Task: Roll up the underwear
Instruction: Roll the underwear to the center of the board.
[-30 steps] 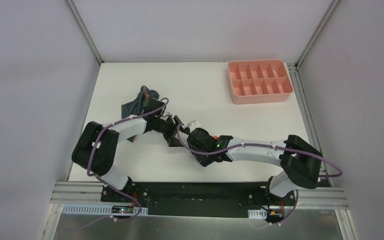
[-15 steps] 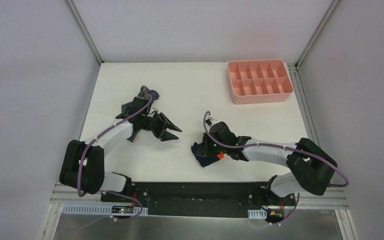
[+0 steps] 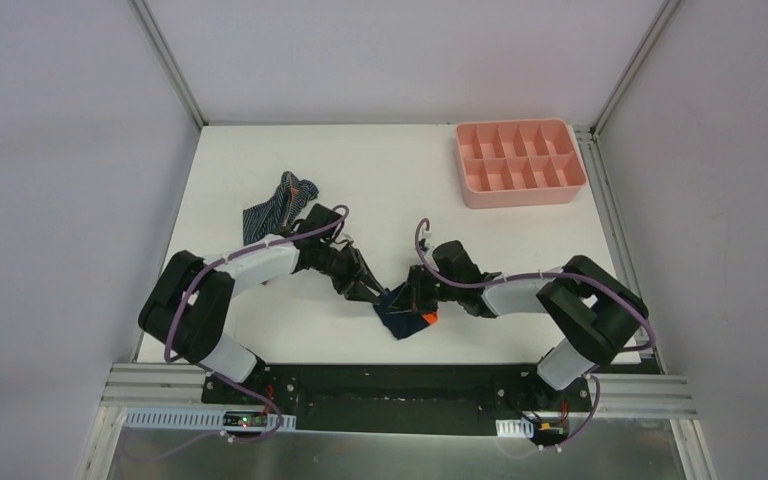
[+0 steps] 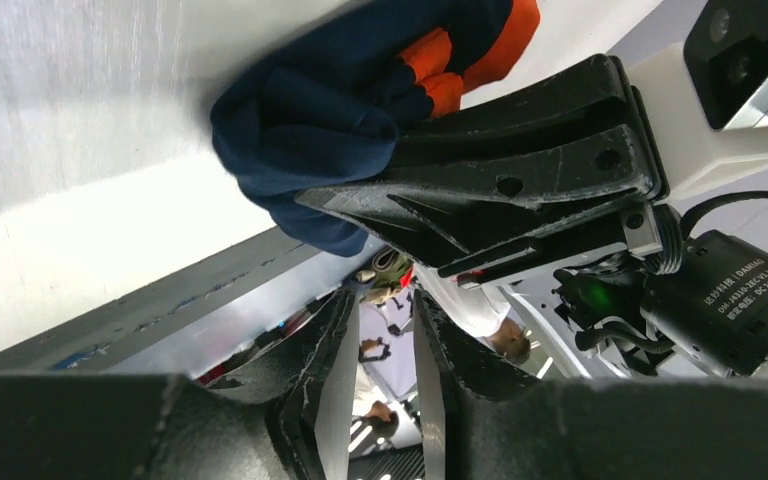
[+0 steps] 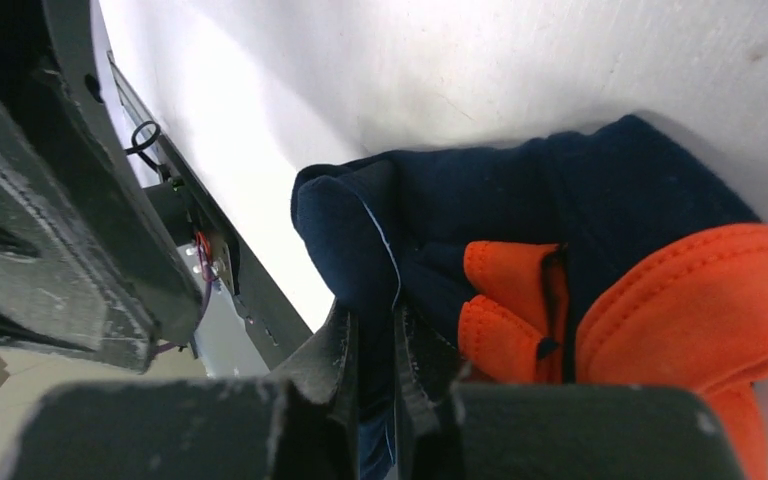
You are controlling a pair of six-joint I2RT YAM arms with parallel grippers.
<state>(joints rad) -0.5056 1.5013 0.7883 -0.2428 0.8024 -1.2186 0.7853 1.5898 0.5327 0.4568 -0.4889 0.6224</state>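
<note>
The navy underwear (image 3: 398, 316) with orange trim lies bunched on the table near the front middle. My right gripper (image 3: 412, 300) is shut on a navy fold of it; the right wrist view shows the cloth (image 5: 560, 190) pinched between the jaws of this gripper (image 5: 372, 320). My left gripper (image 3: 372, 293) sits at the bundle's left edge. In the left wrist view the left gripper (image 4: 380, 300) has its jaws a little apart with nothing between them, and the navy cloth (image 4: 330, 110) lies just beyond its tips. The striped underwear (image 3: 280, 205) lies crumpled at the back left.
A pink compartment tray (image 3: 523, 194) stands at the back right. The table's front edge and the metal rail (image 3: 400, 380) run just in front of the navy bundle. The two grippers are nearly touching over the cloth.
My left arm has swung from beside the striped underwear toward the navy bundle, and its jaws have narrowed. The right gripper has kept its hold and stayed almost in place.
</note>
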